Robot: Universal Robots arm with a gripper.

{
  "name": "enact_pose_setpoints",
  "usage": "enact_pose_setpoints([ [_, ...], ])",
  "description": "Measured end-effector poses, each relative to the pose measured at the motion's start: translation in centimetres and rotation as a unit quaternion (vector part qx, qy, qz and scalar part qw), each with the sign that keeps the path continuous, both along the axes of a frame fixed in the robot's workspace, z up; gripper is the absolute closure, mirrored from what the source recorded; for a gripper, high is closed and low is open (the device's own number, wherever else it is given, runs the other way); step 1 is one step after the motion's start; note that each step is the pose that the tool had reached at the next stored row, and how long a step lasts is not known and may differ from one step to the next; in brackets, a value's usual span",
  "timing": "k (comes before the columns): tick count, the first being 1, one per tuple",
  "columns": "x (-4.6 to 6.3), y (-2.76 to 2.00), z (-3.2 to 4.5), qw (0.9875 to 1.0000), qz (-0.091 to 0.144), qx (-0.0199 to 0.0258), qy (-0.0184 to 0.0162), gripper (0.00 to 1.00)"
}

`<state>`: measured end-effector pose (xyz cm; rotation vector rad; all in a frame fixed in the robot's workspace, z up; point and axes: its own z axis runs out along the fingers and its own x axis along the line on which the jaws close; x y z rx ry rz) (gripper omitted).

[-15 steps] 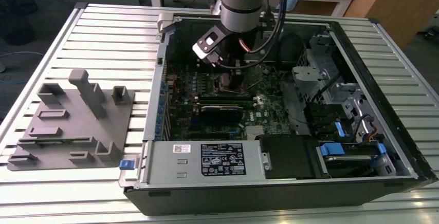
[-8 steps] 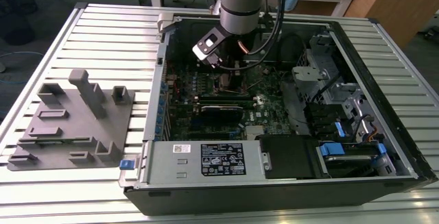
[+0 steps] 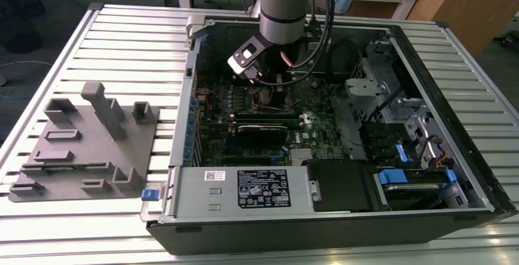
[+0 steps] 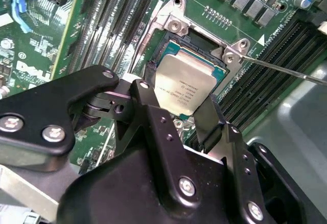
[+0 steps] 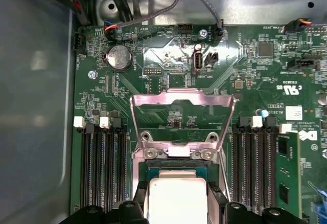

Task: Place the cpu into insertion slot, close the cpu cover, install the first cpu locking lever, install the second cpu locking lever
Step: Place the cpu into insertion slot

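Slatted metal table (image 3: 121,34) carries everything. To the exterior view's left of the computer case (image 3: 324,231), apart from it: a grey moulded fixture (image 3: 81,143) with posts and pockets, flat on the table. The case lies on its side, open on top, with the motherboard (image 3: 243,104) facing up inside. The arm (image 3: 280,10) hangs over the case's far half, left of case centre in the exterior view, with the hand (image 3: 271,89) low over the board. The power supply box (image 3: 243,187) is along the case's near wall. Drive cages (image 3: 381,89) and blue tabs (image 3: 391,177) are at the case's right side in that view.

Both wrist views show the hand closed on the cpu (image 4: 186,81). Its black fingers (image 4: 148,106) press two opposite edges, and the silver top faces up. The cpu is inside the case, right at the insertion slot (image 4: 171,47) and lined up over it. Cannot tell if it is fully seated.

The cpu cover (image 5: 181,95) is swung open, standing up from the slot's hinge side, green board visible through its cut-out. A thin locking lever (image 4: 281,69) runs out from one slot corner across the memory slots (image 5: 102,168). These long black slots flank the socket on both sides. A coin battery (image 5: 118,58) sits on the board past the open cover, toward the case wall.
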<state>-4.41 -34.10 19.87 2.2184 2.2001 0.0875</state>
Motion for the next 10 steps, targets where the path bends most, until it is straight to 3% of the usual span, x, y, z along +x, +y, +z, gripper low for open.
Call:
enact_pose_setpoints([
  [10,0.00,0.04,-0.18,1.0000,0.000,0.0000,0.0000,0.46],
])
